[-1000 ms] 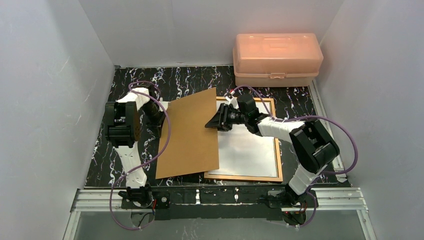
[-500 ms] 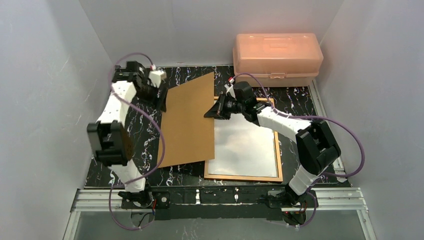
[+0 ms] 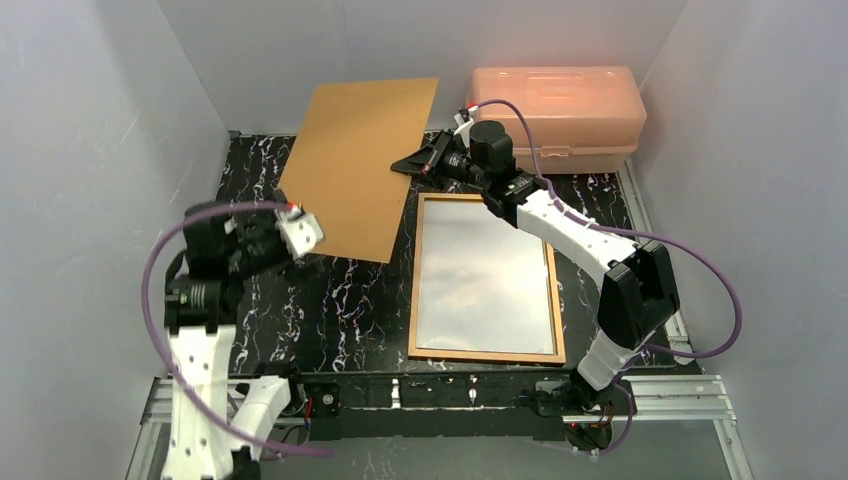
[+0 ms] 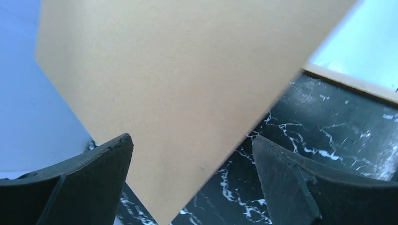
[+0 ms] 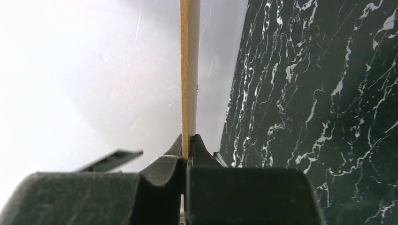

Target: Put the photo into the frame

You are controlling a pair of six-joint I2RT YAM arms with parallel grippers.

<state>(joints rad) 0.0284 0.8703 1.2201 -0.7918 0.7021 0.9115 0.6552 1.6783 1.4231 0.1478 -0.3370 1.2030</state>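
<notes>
**One board in the air, frame lying open**

Two grippers at work. Right gripper (image 3: 408, 164) at 12 o'clock of the table (image 3: 340, 300), jaws pinched fully together on the right edge of the backing board (image 3: 360, 165). Edge seen head-on in the right wrist view, clamped between the pads. Board clear of the table, tilted up toward the back wall, low corner hanging near 10 o'clock. Left gripper (image 4: 191, 140) around 9 o'clock, jaws spread as wide as they go, holding nothing. Board's low corner sits in the gap between the fingers, touching neither as far as visible.

Frame (image 3: 485, 355) flat on the table at 3 o'clock, uncovered. Filled rail to rail by a pale sheet, judged to be the photo (image 3: 485, 275) lying white back up. Printed side not visible, so not certain. Pink box (image 3: 555, 115) at 1 o'clock, just behind the right wrist.

Step in hand, judged: handling the board one-handed behind and left of the open frame. To do it well:
- Pinch deep on the edge, since a wide thin board gripped on one side likely sags and swings.
- Back the left gripper off toward 8 o'clock first, to avoid snagging the corner.
- Move slow, wrist clear of the pink box.
- No dragging the low edge across the sheet, which could slide out from the rails.
- If laying the board down, square it to the 12 o'clock rail first, then lower flat.
</notes>
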